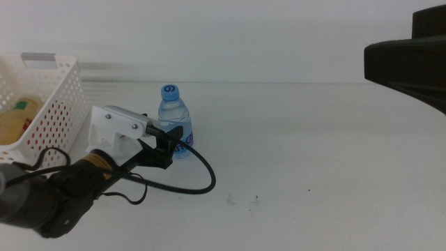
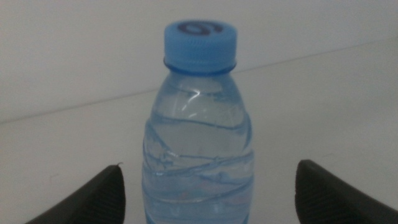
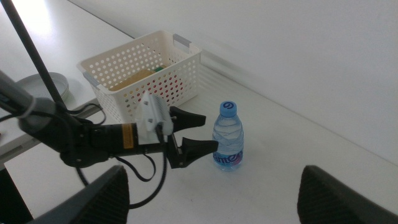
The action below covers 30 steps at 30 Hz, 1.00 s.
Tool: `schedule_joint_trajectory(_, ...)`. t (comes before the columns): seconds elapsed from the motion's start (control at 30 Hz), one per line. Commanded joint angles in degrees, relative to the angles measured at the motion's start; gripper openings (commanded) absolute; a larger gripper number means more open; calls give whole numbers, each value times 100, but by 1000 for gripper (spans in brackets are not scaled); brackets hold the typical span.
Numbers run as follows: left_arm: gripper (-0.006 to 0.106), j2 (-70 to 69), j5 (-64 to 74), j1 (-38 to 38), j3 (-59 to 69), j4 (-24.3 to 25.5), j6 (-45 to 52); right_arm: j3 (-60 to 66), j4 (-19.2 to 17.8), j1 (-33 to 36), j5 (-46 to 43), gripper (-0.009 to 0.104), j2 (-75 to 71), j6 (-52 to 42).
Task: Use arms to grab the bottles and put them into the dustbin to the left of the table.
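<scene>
A small clear water bottle [image 1: 174, 120] with a blue cap stands upright on the white table [image 1: 313, 153]. My left gripper [image 1: 172, 141] is open at the bottle's lower body. In the left wrist view the bottle [image 2: 198, 149] stands between the two spread jaws of the left gripper [image 2: 208, 190], with a gap on each side. The white perforated dustbin [image 1: 52, 104] stands at the left. The yellow-drink bottle [image 1: 14, 122] lies inside it. Red shows through the holes in its side. My right gripper [image 3: 214, 199] is open and empty, high above the table. It sees the bottle [image 3: 227, 142] and the dustbin [image 3: 124, 62].
The left arm's black cable [image 1: 198, 183] loops over the table in front of the bottle. The right arm [image 1: 411, 52] shows as a dark shape at the upper right. A grey round object [image 3: 43, 84] sits beyond the table edge near the dustbin.
</scene>
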Motion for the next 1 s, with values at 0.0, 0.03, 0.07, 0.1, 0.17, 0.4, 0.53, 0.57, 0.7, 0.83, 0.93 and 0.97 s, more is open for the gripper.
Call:
schedule_joint_trajectory(0.0, 94, 189, -76, 18, -150, 48, -126, -60, -24, -50, -67, 82, -19, -18)
schedule_joint_trajectory(0.03, 94, 259, -76, 18, -199, 79, -154, -60, -24, -50, -67, 82, -19, -18)
schedule_joint_trajectory(0.07, 94, 340, -86, 18, -260, 109, -155, -60, -24, -50, -67, 82, -19, -18)
schedule_joint_trajectory(0.1, 94, 417, -110, 18, -322, 156, -162, -60, -24, -50, -67, 82, -19, -18)
schedule_joint_trajectory(0.17, 94, 563, -151, 18, -447, 243, -199, -60, -24, -50, -67, 82, -19, -18)
schedule_joint_trajectory(0.4, 94, 1052, -204, 18, -937, 304, -325, -60, -24, -50, -67, 82, -19, -18)
schedule_joint_trajectory(0.53, 94, 1227, -185, 18, -1231, 304, -325, -60, -24, -50, -67, 82, -19, -18)
schedule_joint_trajectory(0.57, 94, 1268, -158, 18, -1307, 304, -325, -60, -24, -50, -79, 82, -19, -18)
schedule_joint_trajectory(0.7, 94, 1436, -74, 18, -1527, 304, -354, -60, -24, -50, -79, 82, -19, -18)
schedule_joint_trajectory(0.83, 94, 1566, -87, 18, -1683, 315, -367, -60, -24, -50, -79, 82, -19, -18)
schedule_joint_trajectory(0.93, 94, 1658, -76, 18, -1753, 315, -421, -60, -24, -50, -79, 82, -19, -18)
schedule_joint_trajectory(0.97, 94, 1683, -76, 18, -1776, 315, -433, -60, -24, -50, -79, 82, -19, -18)
